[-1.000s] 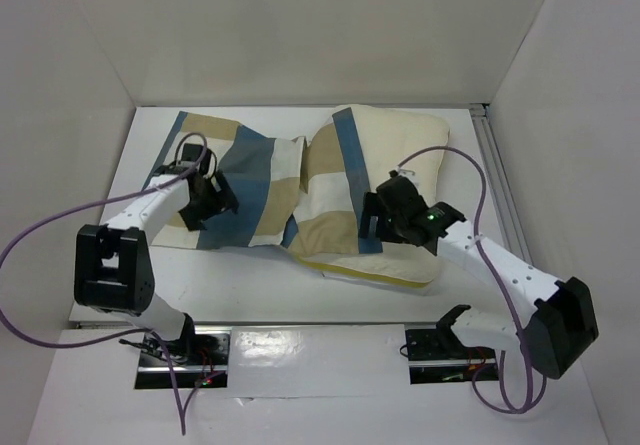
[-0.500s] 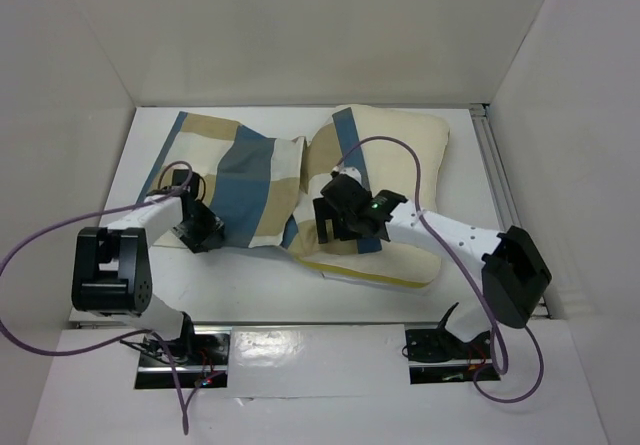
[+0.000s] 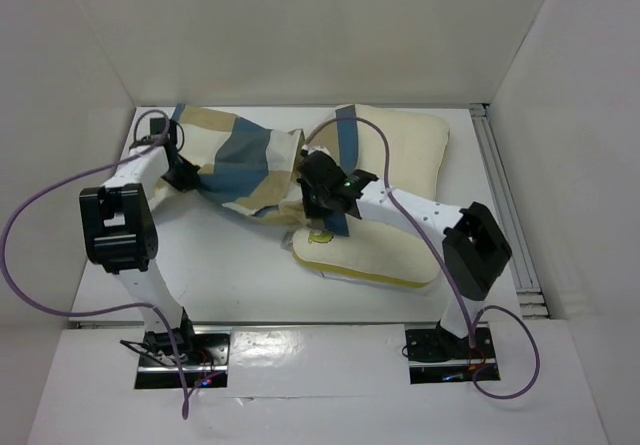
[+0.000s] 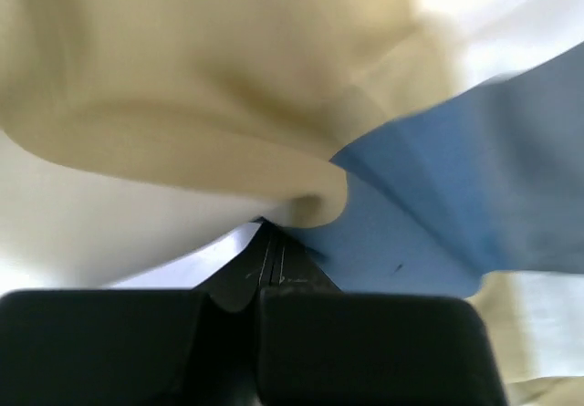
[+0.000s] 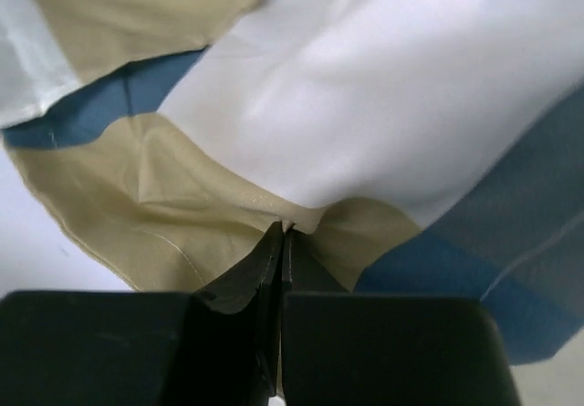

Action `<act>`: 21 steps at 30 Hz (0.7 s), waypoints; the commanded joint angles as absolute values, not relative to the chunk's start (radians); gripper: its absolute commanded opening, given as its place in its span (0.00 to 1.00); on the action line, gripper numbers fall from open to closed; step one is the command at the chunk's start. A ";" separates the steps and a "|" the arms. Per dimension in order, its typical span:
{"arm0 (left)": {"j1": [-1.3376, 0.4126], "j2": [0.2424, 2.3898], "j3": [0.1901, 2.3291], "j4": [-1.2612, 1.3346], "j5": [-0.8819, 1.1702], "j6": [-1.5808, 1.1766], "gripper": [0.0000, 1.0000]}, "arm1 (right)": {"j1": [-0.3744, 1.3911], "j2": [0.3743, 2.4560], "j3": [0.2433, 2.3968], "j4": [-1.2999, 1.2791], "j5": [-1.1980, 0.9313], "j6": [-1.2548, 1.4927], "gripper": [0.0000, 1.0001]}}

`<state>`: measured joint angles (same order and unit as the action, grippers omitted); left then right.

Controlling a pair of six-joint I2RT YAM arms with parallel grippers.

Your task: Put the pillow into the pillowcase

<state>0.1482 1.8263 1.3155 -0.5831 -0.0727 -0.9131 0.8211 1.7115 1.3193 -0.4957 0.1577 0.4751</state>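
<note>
The checked blue, tan and cream pillowcase lies bunched and lifted at the back left of the table. Its right end still overlaps the cream pillow, which lies at the right with yellow piping and a small yellow logo showing near its front corner. My left gripper is shut on the pillowcase's left part; in the left wrist view its tips pinch a fold where tan meets blue. My right gripper is shut on the pillowcase's right end, pinching a tan fold over the pillow.
White walls close in the white table on the left, back and right. A metal rail runs along the right edge. Purple cables loop off both arms, the right one arching over the pillow.
Both grippers closed on the pillowcase. The left arm swung toward the back left and the right gripper moved left, dragging the fabric off the pillow's front part and baring the yellow logo.
</note>
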 commanded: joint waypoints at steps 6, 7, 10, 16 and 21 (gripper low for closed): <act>0.258 1.945 1.703 -0.746 -0.205 -0.855 0.00 | 0.975 1.899 1.539 -0.403 0.022 0.371 0.00; 0.270 1.945 1.716 -0.746 -0.206 -0.844 0.00 | 0.995 1.919 1.549 -0.413 0.021 0.380 0.00; 0.290 1.934 1.730 -0.755 -0.196 -0.805 0.00 | 1.039 1.962 1.578 -0.483 0.055 0.391 0.02; 0.281 1.812 1.629 -0.694 -0.002 -0.707 0.84 | 0.987 1.769 1.542 -0.581 0.237 0.382 0.97; 0.163 1.692 1.555 -0.653 0.061 -0.655 0.89 | 0.787 1.530 1.376 -0.632 0.226 0.382 0.99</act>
